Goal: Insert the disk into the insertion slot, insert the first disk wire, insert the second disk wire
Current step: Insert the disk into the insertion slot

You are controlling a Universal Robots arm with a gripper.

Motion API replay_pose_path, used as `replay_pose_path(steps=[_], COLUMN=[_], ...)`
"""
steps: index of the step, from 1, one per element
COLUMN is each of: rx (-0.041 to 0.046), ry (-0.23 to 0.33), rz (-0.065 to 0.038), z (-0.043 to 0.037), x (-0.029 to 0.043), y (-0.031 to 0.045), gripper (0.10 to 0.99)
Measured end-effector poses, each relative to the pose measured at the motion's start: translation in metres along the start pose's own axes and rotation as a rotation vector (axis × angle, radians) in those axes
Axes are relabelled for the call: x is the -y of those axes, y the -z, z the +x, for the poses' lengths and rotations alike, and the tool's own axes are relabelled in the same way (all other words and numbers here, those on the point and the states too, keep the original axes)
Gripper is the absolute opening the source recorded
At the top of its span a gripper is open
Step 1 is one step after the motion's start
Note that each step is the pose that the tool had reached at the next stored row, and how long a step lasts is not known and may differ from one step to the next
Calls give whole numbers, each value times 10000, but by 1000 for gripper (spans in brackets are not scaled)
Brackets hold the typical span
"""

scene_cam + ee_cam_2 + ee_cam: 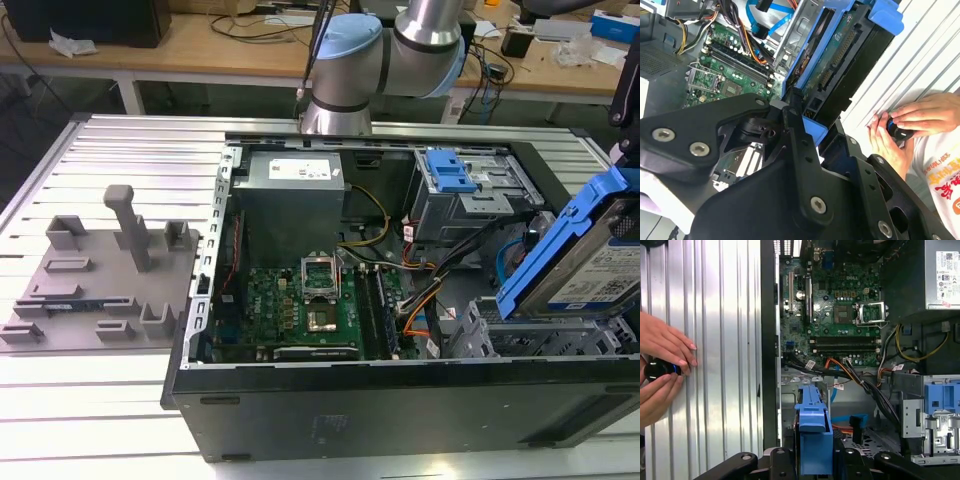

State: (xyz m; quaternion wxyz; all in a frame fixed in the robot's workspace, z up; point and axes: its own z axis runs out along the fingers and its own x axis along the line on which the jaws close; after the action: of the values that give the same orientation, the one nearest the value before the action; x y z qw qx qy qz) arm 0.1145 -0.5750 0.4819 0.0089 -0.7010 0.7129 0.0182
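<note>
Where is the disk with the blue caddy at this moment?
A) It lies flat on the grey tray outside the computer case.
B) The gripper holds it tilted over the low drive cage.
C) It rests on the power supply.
B: in the exterior view the disk hangs tilted over the insertion slot, and in the second wrist view the gripper clamps its blue caddy.

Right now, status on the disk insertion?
Gripper shut on the disk. Disk tilted above the insertion slot, not seated. Cables beside slot; person's hands on table outside case.
</note>
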Motion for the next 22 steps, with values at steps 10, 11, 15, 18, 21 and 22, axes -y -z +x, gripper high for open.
replay_pose_path(steps=[10, 11, 15, 18, 21, 22], rx=[-5, -7, -13, -11, -12, -12], ry=[97, 133, 268, 270, 270, 270], rz=[-3, -5, -10, -10, -10, -10], z=[-138, -143, -149, -150, -149, -149], x=[-4, -3, -4, -4, -3, -3], y=[-45, -48, -61, -62, -76, -81], gripper=[365, 365, 365, 365, 365, 365])
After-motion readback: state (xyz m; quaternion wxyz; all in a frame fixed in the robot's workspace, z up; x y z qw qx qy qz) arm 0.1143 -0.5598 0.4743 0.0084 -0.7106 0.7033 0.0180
